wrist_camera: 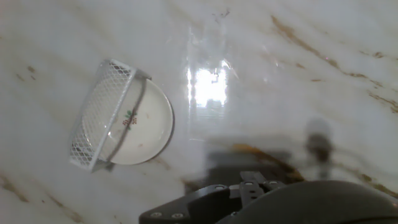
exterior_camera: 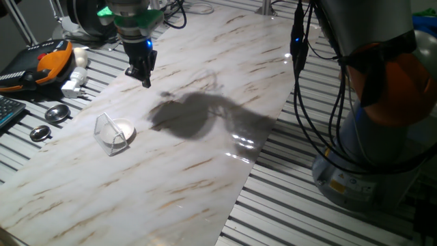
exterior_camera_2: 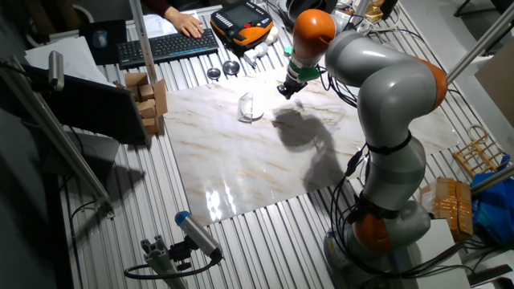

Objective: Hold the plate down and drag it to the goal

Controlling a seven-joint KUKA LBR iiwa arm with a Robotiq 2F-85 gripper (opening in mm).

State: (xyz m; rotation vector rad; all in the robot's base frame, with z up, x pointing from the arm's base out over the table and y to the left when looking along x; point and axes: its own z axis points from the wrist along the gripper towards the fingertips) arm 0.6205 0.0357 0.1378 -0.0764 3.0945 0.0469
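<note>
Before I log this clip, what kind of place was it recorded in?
Most likely a robotics lab: a marble-patterned board on a slatted aluminium bench, a teach pendant, and someone's hand at a keyboard.

I count one plate (exterior_camera: 123, 130) and one white mesh holder on one marble board (exterior_camera: 205, 171). Beside the board lie two metal discs (exterior_camera: 57, 113), one white plug (exterior_camera: 73, 85), one orange pendant (exterior_camera: 41, 63) and one keyboard (exterior_camera_2: 165, 46). I carry one gripper (exterior_camera: 141, 73).
</note>
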